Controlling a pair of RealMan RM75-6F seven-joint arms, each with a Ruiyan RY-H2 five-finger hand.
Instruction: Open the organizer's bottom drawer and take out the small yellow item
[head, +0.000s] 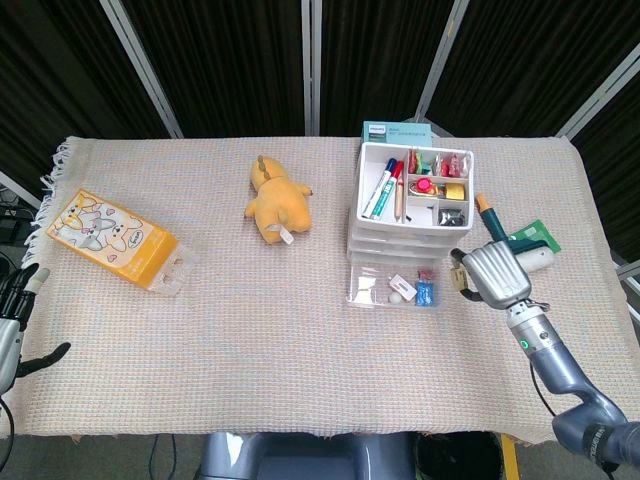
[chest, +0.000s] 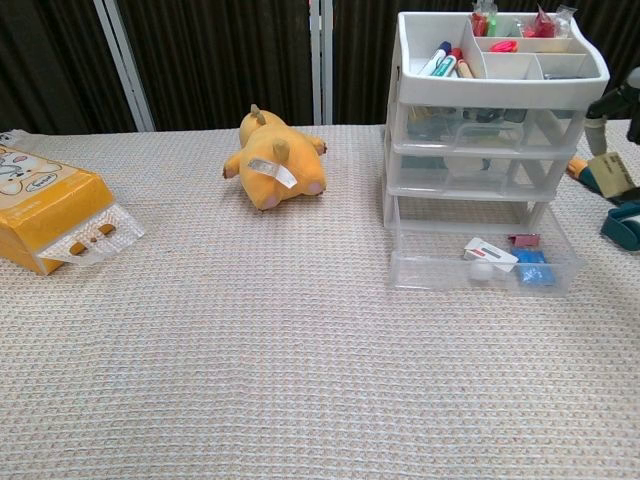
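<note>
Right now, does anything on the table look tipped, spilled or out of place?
Nothing is spilled or damaged. The organizer's bottom drawer stands pulled out, as the job needs. The yellow plush toy lies on its belly, and the orange box sits askew. The right hand holds the small yellow item.

No text can be made out with certainty; small print on the teal box (head: 398, 131) behind the organizer (head: 413, 205) is too blurred to be read.
</note>
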